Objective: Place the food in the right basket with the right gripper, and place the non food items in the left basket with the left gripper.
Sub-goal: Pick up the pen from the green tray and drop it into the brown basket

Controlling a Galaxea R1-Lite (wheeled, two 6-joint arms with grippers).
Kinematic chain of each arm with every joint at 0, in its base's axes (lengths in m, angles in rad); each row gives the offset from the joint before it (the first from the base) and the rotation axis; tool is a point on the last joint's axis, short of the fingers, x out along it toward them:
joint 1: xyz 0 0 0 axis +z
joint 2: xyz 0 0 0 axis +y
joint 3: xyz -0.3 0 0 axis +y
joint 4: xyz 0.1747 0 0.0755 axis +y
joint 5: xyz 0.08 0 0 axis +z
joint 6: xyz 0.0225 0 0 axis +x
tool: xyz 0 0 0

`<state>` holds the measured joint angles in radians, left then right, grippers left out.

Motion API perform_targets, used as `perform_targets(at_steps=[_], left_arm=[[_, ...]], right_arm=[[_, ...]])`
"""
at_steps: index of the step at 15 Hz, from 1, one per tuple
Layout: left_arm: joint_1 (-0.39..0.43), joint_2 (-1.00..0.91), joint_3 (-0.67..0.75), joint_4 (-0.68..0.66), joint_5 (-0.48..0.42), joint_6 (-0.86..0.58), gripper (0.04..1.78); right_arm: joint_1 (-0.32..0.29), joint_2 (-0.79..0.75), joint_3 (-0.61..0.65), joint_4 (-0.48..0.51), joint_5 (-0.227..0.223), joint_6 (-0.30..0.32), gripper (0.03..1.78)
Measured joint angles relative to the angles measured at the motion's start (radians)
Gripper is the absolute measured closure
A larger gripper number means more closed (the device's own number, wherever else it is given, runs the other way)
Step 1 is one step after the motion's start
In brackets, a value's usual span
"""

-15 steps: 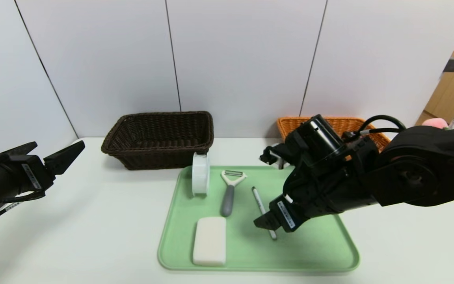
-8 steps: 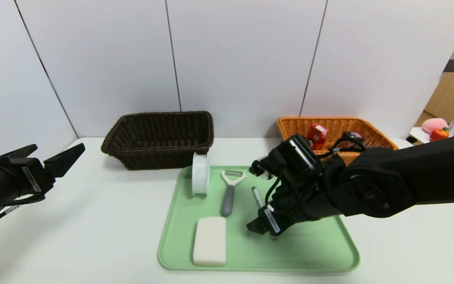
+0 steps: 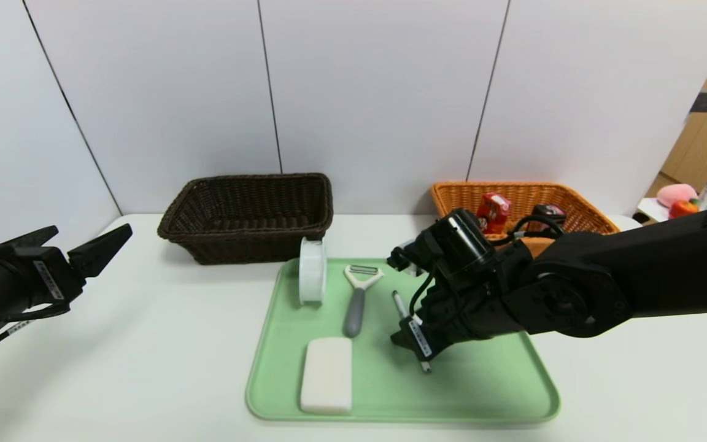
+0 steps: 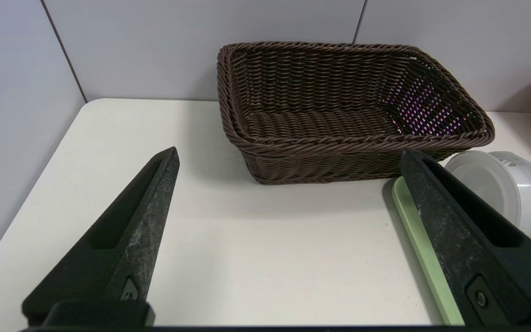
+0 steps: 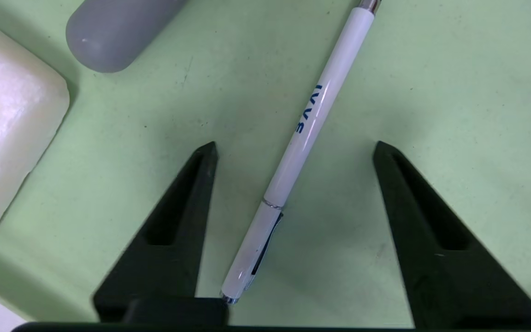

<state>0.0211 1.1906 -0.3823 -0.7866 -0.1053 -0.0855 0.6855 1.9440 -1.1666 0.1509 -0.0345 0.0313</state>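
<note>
Two cartons (image 3: 493,211) lie in the right basket (image 3: 458,195); pen (image 5: 311,120), peeler (image 3: 356,301), disc (image 3: 312,271) and block (image 3: 327,374) remain. Right gripper (image 5: 293,152) straddles the pen, jaws wide, empty; left gripper (image 4: 288,157), at the bench's left edge, likewise.

Even, bright overhead light is seen throughout; soft shadows are cast beneath the right gripper (image 3: 413,345) onto the green tray (image 3: 501,393). A faint sheen is shown on the pen (image 5: 309,127). Wall lines are slanted, perhaps by perspective, toward the head view's edges
</note>
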Motion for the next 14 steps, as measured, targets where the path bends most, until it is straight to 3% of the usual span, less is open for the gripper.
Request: perform_targets(at_steps=[3,4,5,14], left_arm=[[0.000,0.000,0.000,0.000,0.000,-0.002,0.13],[0.000,0.000,0.000,0.000,0.000,-0.001,0.13],[0.000,0.000,0.000,0.000,0.000,-0.001,0.13],[0.000,-0.001,0.000,0.000,0.000,-0.001,0.13]], right_arm=[[0.000,-0.004,0.004,0.003,-0.001,0.001,1.03],[0.000,-0.005,0.005,0.003,0.000,0.001,1.30],[0.001,-0.006,0.004,0.002,0.000,0.002,1.75],[0.002,-0.052,0.002,-0.003,0.000,0.003,1.75]])
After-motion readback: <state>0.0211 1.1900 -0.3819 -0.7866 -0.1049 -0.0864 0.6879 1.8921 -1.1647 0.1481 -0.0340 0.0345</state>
